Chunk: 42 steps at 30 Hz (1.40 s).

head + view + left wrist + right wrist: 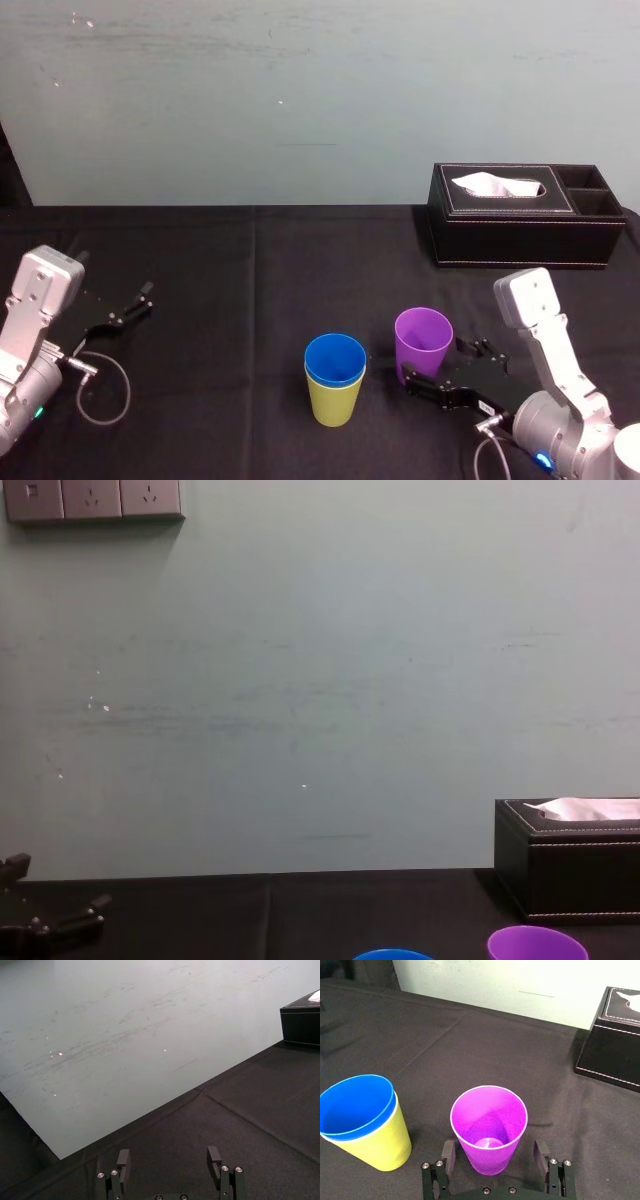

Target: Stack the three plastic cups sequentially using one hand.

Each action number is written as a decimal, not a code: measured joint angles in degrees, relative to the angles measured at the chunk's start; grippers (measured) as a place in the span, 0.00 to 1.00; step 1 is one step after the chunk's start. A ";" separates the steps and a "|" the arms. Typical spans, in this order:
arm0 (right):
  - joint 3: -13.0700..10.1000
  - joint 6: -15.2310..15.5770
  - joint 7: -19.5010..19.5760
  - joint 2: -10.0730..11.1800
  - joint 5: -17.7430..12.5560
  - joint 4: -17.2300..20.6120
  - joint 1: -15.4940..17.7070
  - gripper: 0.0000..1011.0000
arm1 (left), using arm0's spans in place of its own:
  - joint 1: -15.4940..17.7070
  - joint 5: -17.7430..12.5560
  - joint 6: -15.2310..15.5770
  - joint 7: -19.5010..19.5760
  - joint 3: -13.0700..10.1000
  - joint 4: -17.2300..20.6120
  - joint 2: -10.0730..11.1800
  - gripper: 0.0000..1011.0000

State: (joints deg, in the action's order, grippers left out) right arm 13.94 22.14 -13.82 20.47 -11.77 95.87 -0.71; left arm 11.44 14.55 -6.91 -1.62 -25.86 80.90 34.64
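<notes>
**Fig.** Two-arm rig at a cup-stacking task, one arm working.

- **Table** (pixel 250 280): black cloth under both grippers; serves as the work surface.
- **Tissue box** (pixel 520 215): black, stitched. It stands well beyond the right gripper (pixel 494 1150), toward the wall & slightly to its right. Not a task item, and clear of the reach path.
- **Yellow-green cup** (pixel 333 402): upright, near the right gripper's left side, acting as base of the stack. The blue cup (pixel 335 358) sits nested inside it, rim just above the yellow-green rim, so step 1 looks done.
- **Purple cup** (pixel 489 1125): upright, mouth up, directly betw. the right gripper's fingers, apart from the stack.
- **Right gripper**: fingers spread, one each side of the purple cup's lower wall, w/ a gap visible on both sides, i.e. no clamp yet. The low approach is prob. chosen so the tapered wall can be pinched w/o tipping. Judged next: close, lift, carry left, lower into the blue cup.
- **Left gripper** (pixel 168 1155): fingers apart, holding nothing, parked over bare cloth far left of the cups, since the task calls for one hand.
</notes>
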 joint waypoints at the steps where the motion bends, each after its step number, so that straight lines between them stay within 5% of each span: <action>1: 0.00 0.01 -0.04 -0.06 0.04 -0.06 -0.03 0.99 | -0.01 0.00 0.00 0.00 0.00 0.00 0.00 0.99; 42: -0.22 -0.86 -0.29 -3.36 2.30 -3.42 -1.84 0.99 | 0.00 0.00 0.00 0.00 0.00 0.00 0.00 0.99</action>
State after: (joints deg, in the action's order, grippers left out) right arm 13.72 21.28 -14.11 17.12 -9.47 92.45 -2.56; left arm 11.43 14.55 -6.91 -1.62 -25.86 80.90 34.65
